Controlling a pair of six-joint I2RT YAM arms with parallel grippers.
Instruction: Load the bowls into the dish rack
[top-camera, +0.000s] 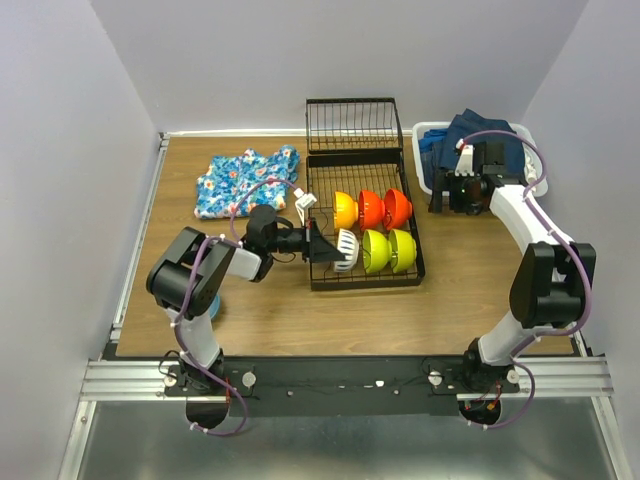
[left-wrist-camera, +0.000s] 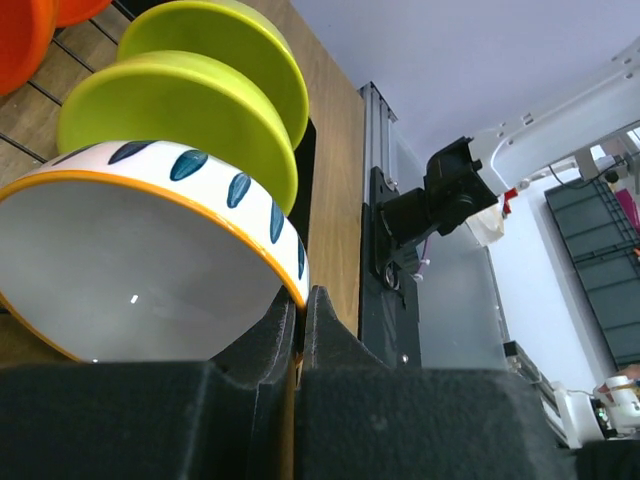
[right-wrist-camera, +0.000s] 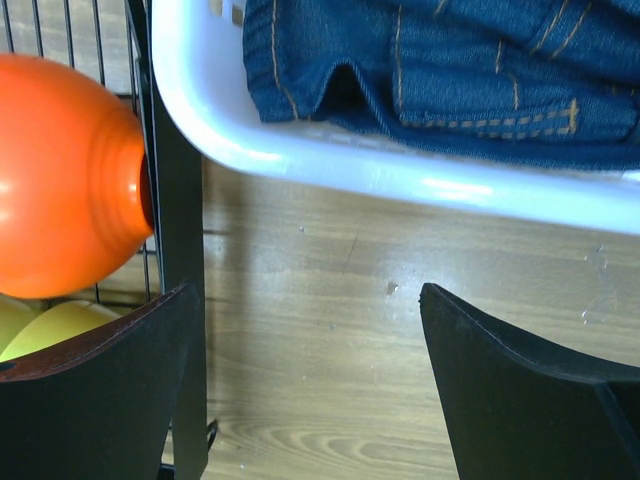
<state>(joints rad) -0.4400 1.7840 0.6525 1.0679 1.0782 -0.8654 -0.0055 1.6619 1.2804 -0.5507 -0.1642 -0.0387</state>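
- While the left gripper (top-camera: 322, 247) pinches the orange-trimmed rim of the white bowl (top-camera: 346, 250), its fingers (left-wrist-camera: 335, 335) stand nearly together, with only that thin edge between them.
- That white bowl, marked with dark blue leaf shapes, stands on edge in the dish rack (top-camera: 365, 286), at the 9 o'clock end of the near row.
- Toward 3 o'clock from it, two lime-green bowls (top-camera: 376, 250) stand on edge in the same row, one just beside the other.
- Toward 12 o'clock from that row, a yellow-orange bowl (top-camera: 345, 210) and two red-orange bowls (top-camera: 371, 208) fill a second row, also on edge.
- At the rack's 12 o'clock end, its wire end section stands upright.
- The right gripper (right-wrist-camera: 305, 300) hangs with its jaws spread wide and nothing between them, over bare table (top-camera: 300, 320) at 3 o'clock of the rack.
- A white basket (top-camera: 424, 130) holding dark blue denim (top-camera: 470, 130) sits at 12 o'clock of that gripper, near it.
- A floral cloth (top-camera: 245, 180) lies at 10 o'clock on the table, apart from the rack.
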